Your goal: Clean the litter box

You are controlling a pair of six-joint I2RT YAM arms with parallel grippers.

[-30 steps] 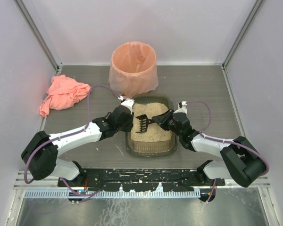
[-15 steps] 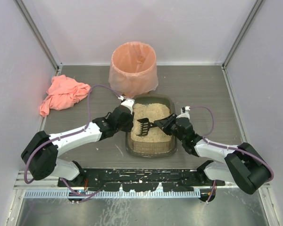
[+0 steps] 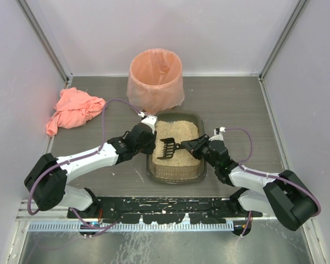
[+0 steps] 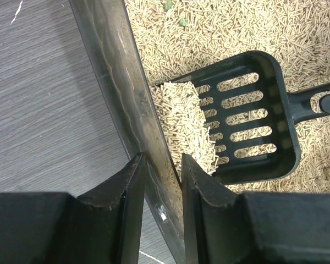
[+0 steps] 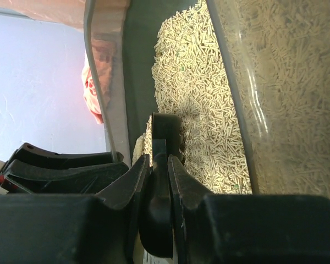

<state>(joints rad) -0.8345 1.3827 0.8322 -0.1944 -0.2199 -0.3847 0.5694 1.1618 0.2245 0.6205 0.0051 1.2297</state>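
Litter box [image 4: 113, 77] is set mid-desk [image 3: 231, 99], its dark translucent left wall pinched by the left tool [image 4: 160, 165]. A black slotted scoop [image 4: 287, 137], part-filled with beige pellets, is gripped by its handle in the right tool [image 5: 157, 162] inside the box. A peach-bagged round bin [image 3: 155, 77] is placed just behind; a crumpled pink cloth [image 3: 74, 110] is left well apart.

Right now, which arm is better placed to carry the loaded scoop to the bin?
Right. The right tool grips the scoop by its handle, pellets on its blade; the left tool is clamped on the litter box wall, steadying it.
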